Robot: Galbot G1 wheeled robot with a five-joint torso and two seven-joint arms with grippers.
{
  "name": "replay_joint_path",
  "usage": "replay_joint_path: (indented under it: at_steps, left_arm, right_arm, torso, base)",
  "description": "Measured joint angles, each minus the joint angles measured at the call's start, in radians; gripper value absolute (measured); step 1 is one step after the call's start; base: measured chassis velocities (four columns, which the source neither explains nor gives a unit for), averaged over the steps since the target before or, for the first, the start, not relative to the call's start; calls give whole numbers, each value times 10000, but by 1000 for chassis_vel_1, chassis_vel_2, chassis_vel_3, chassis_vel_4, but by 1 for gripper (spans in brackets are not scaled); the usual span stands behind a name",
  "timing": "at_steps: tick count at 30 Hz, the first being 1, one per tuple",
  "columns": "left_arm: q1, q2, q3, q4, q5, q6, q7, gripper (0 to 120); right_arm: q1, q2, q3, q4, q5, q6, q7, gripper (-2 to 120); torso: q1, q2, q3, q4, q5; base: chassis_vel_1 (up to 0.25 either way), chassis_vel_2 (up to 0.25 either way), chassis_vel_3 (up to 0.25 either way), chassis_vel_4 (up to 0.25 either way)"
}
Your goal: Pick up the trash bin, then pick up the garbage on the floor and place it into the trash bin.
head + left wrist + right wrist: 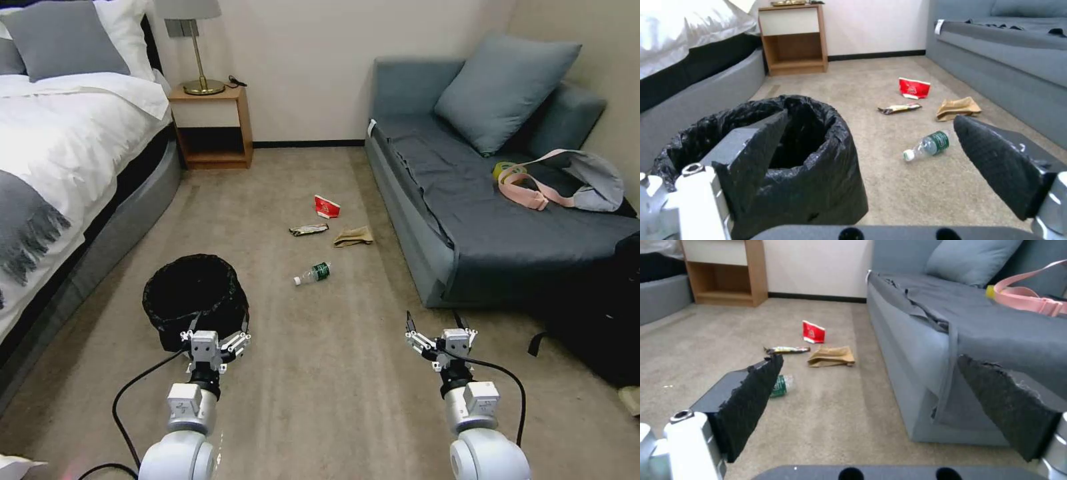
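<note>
The trash bin (195, 293), lined with a crinkled black bag, stands on the carpet at the left. My left gripper (221, 323) is open at its near rim. In the left wrist view one finger (751, 150) lies in front of the trash bin (818, 173), and the other is to its side. My right gripper (433, 323) hangs open over bare carpet near the sofa, holding nothing. The garbage lies ahead on the carpet: a clear bottle (313, 273), a dark wrapper (308, 230), a brown paper bag (353, 236) and a red-white carton (327, 206). In the right wrist view a finger partly hides the bottle (783, 386).
A bed (60, 147) runs along the left, with a wooden nightstand (212, 127) and lamp at the back wall. A grey sofa (467, 200) lines the right, bearing a pink strap (533, 190) and yellow tape roll (503, 170). A black bag (600, 320) sits at its near end.
</note>
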Motion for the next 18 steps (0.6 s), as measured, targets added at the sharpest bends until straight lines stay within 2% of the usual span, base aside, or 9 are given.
replay_joint_path:
  at_steps: [18]
  left_arm:
    - [0, 0, 0, 0, 0, 0, 1, 100]
  right_arm:
    - [-1, 1, 0, 0, 0, 0, 0, 100]
  torso:
    - [0, 0, 0, 0, 0]
  base:
    - [0, 0, 0, 0]
